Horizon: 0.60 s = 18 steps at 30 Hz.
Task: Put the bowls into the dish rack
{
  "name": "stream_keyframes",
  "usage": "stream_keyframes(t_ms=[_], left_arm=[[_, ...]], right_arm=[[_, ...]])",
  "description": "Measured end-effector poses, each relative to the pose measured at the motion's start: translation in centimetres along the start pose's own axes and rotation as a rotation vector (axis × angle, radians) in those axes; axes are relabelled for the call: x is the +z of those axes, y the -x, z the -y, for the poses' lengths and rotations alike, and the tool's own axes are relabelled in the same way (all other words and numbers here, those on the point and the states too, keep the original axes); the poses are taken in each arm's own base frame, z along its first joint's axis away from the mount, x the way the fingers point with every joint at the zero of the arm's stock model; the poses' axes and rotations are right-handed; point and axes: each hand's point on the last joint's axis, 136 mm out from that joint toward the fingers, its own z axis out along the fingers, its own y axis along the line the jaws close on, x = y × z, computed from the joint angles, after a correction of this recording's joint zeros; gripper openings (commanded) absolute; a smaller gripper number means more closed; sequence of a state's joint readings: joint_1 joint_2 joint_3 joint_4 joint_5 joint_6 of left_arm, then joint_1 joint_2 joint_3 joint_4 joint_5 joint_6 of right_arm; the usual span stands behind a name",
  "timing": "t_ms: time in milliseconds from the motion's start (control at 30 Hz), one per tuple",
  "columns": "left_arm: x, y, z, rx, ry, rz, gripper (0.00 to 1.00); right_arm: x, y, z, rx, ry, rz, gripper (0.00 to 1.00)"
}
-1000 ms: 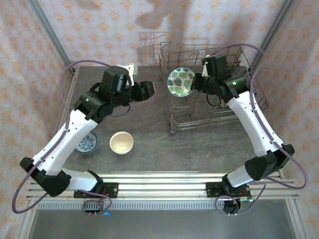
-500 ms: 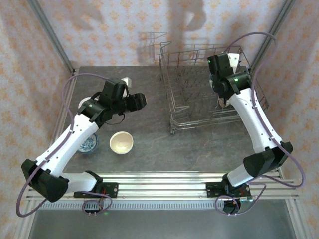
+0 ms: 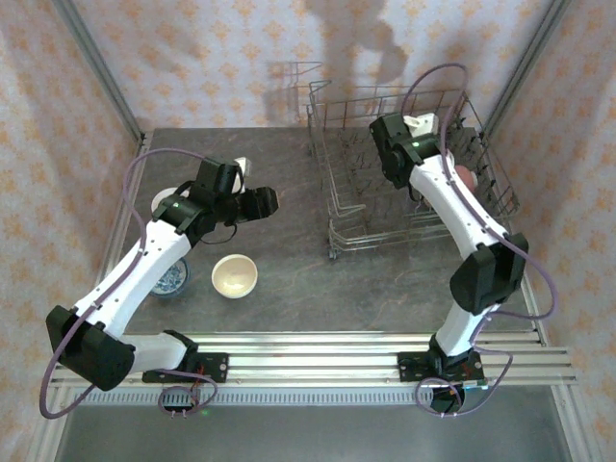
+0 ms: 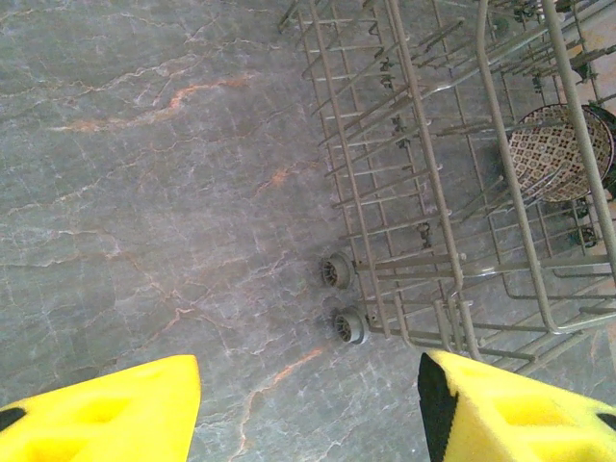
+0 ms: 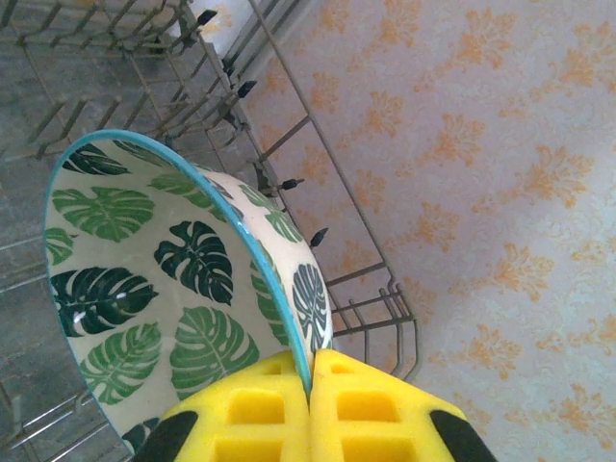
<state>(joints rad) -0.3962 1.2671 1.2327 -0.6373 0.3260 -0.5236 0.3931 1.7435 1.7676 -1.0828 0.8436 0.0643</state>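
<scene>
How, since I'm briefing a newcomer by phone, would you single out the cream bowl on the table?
Find the wire dish rack at the far right of the grey table. On the bare tabletop left of it, near the front edge, stands the cream bowl. It is plain inside; its left neighbour, the patterned bowl, is blue and white.

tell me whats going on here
The right fingers pinch the rim of a green leaf bowl, holding it over the dish rack. The left fingers hang open and empty above the table, beside the rack's corner. A cream bowl and a blue patterned bowl sit on the table. A brown patterned bowl already stands in the rack.
</scene>
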Motion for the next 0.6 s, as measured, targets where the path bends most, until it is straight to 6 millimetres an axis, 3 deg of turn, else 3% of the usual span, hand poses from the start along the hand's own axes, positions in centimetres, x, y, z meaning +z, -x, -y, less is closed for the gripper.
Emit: stream_keyframes(t_ms=[233,600], left_arm=[[0.4,-0.3,-1.3,0.006,0.014,-0.018,0.64],[0.4,-0.2,-2.1,0.013,0.019,-0.025,0.64]], right_arm=[[0.6,0.0,-2.8,-0.096,-0.034,-0.024,0.00],[1.7,-0.5,-5.0,-0.195,-0.093,-0.048,0.00]])
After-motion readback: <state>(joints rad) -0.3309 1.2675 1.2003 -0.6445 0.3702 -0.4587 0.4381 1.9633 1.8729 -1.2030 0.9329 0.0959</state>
